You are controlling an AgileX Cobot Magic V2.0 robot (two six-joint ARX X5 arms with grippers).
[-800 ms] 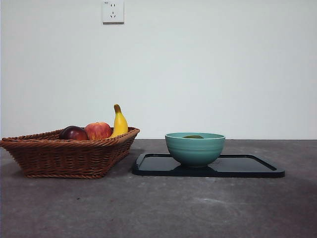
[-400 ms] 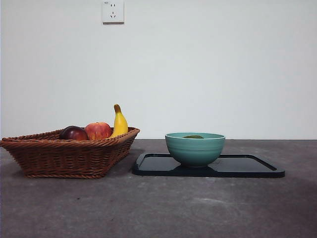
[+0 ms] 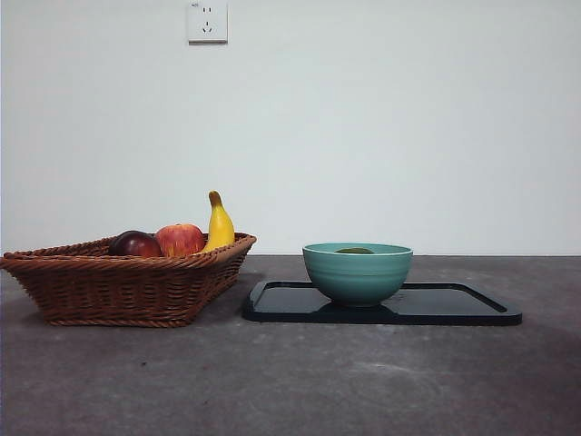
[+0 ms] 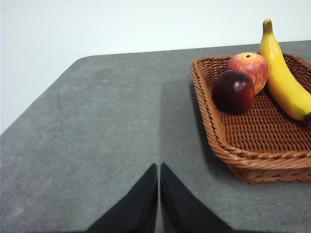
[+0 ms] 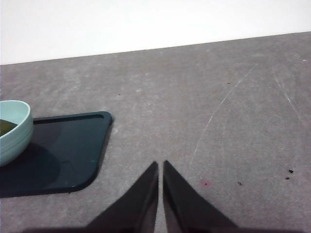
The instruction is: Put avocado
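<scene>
The avocado (image 3: 354, 251) lies inside the teal bowl (image 3: 357, 272); only its dark green top shows above the rim. A sliver of it also shows in the right wrist view (image 5: 6, 127), in the bowl (image 5: 14, 133). The bowl stands on a black tray (image 3: 454, 304). My left gripper (image 4: 159, 167) is shut and empty over bare table beside the wicker basket (image 4: 228, 150). My right gripper (image 5: 160, 165) is shut and empty over bare table beside the tray (image 5: 68, 150). Neither gripper shows in the front view.
The wicker basket (image 3: 118, 286) at the left holds a dark red-purple fruit (image 3: 134, 243), a red apple (image 3: 180, 239) and a banana (image 3: 219, 223). These also show in the left wrist view: fruit (image 4: 233, 91), apple (image 4: 249, 68), banana (image 4: 284, 77). A wall socket (image 3: 207, 21) is behind.
</scene>
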